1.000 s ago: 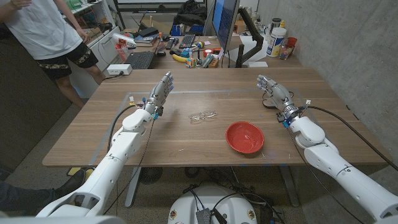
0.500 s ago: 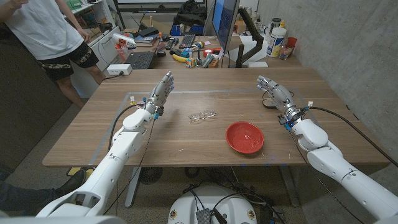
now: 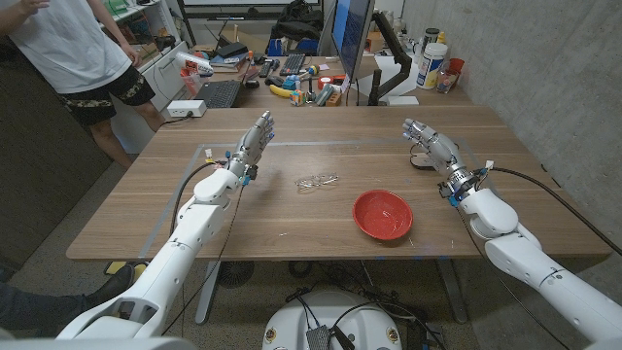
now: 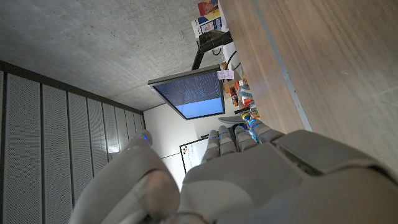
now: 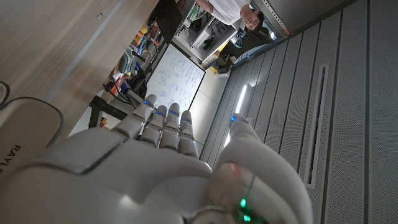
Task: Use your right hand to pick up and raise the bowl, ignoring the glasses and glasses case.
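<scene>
A red bowl (image 3: pixel 382 214) sits on the wooden table (image 3: pixel 243 224) near its front edge, right of the middle. My right hand (image 3: pixel 428 139) is raised behind and to the right of the bowl, apart from it, fingers spread and holding nothing. A pale glasses case (image 5: pixel 18 127) lies close under that hand and shows as a light shape (image 3: pixel 420 156) in the head view. Clear-framed glasses (image 3: pixel 317 181) lie at the table's middle. My left hand (image 3: pixel 255 140) is held up at the far left with straight fingers, holding nothing.
Beyond the table's far edge stands a cluttered desk (image 3: pixel 292 78) with a monitor (image 3: pixel 352 39) and a keyboard (image 3: pixel 220 93). A person (image 3: pixel 73 49) stands at the back left. A concrete wall (image 3: pixel 544 68) runs along the right side.
My right forearm and wrist have shifted slightly to the right; the hand stays above the glasses case. The left arm, bowl and glasses have not moved.
</scene>
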Controlling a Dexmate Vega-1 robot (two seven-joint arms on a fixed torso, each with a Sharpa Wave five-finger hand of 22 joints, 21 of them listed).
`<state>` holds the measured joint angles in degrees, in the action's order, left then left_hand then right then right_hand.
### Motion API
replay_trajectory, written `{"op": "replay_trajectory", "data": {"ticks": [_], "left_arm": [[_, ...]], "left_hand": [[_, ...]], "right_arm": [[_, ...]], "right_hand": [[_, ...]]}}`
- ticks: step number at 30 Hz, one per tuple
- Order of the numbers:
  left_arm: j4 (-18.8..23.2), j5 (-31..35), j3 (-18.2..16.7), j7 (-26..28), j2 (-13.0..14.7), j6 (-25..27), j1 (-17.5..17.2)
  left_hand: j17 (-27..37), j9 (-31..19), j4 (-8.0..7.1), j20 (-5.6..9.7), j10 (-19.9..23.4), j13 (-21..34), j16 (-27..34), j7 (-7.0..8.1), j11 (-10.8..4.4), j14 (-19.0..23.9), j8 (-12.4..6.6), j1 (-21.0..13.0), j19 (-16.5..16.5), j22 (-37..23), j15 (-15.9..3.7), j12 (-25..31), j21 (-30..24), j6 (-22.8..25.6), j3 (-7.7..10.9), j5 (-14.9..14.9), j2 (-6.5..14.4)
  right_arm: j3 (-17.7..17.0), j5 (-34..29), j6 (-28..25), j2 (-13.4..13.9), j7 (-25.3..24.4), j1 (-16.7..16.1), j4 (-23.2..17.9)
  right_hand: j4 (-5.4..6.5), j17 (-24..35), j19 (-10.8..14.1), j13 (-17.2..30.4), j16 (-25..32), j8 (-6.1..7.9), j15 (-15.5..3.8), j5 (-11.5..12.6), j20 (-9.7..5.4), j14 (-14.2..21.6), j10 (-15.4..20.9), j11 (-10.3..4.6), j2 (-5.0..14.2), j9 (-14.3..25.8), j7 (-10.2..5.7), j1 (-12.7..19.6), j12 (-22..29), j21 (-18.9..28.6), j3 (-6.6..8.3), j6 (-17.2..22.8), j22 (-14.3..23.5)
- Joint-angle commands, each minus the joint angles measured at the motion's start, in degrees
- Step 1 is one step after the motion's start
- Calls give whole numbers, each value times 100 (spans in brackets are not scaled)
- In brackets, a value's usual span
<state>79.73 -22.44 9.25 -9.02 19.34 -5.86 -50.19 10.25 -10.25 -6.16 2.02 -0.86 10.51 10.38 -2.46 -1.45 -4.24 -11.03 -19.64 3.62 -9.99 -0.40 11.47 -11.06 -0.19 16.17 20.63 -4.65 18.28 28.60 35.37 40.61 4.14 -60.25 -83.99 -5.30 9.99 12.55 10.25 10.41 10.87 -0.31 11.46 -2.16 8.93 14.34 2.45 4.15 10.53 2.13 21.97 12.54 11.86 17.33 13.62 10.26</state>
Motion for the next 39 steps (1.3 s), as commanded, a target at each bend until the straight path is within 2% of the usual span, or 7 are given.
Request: {"op": "replay_trajectory", "data": {"ticks": [1,20,39], "left_arm": [[70,53,59,46,-16,55,8],[275,69,52,148,42,132,-107],[458,92,90,209,112,242,-161]], "left_hand": [[22,-34,-14,291,26,25,36,5,-1,6,-28,-15,40,-21,-8,12,-22,39,-16,47,29],[22,-35,-11,282,30,25,35,6,-23,7,-26,-19,47,-21,-13,12,-21,41,-35,51,38],[23,-35,-9,275,25,25,34,10,-22,5,-25,-22,51,-22,-14,9,-22,44,-54,56,46]], "right_arm": [[-100,-39,215,138,11,-167,-47],[-159,-43,515,226,116,-351,-61],[-281,-432,785,330,-109,-595,-141]], "right_hand": [[-34,25,67,29,45,49,-30,28,-89,44,75,-1,-55,25,-42,32,28,27,13,13,16],[-102,24,121,30,50,55,-76,64,-92,117,159,-37,-95,24,-99,88,42,26,17,50,15],[-150,28,166,31,51,68,-90,100,-88,177,214,-54,-149,24,-146,117,45,24,6,114,15]]}}
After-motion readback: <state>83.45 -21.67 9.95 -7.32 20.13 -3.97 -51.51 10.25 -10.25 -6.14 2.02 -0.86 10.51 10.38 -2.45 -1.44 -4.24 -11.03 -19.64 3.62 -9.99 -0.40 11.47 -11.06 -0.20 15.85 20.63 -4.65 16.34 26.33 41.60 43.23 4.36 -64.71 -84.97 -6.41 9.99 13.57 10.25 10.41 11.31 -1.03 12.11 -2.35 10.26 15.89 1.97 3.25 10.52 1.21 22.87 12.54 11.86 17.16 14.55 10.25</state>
